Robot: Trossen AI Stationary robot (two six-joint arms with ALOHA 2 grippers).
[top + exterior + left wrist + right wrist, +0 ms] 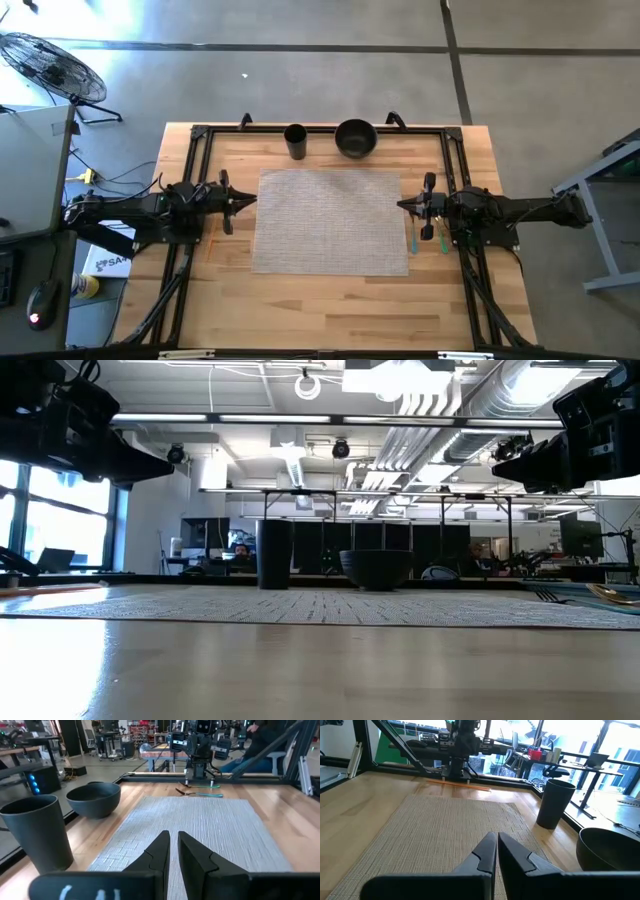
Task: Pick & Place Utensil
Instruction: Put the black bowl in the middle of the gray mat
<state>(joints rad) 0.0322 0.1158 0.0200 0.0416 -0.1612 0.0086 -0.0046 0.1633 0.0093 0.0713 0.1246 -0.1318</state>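
My left gripper [250, 199] [173, 842] hovers shut over the left edge of the grey placemat [331, 221]. My right gripper [403, 205] [497, 845] hovers shut over the mat's right edge, facing the left one. A teal-handled utensil [412, 238] [202, 794] and a green-handled one [440, 240] [201, 785] lie flat on the wood just right of the mat, under the right arm. An orange utensil [470, 784] lies on the wood under the left arm. A dark cup [295, 141] and a dark bowl [355, 138] stand beyond the mat's far edge.
A black metal frame [320, 128] runs around the table's edges and carries both arms. The cup [274, 554] and bowl [377, 568] stand side by side near the far rail. The placemat's middle [200, 827] is bare. A fan [55, 65] stands on the floor off the table.
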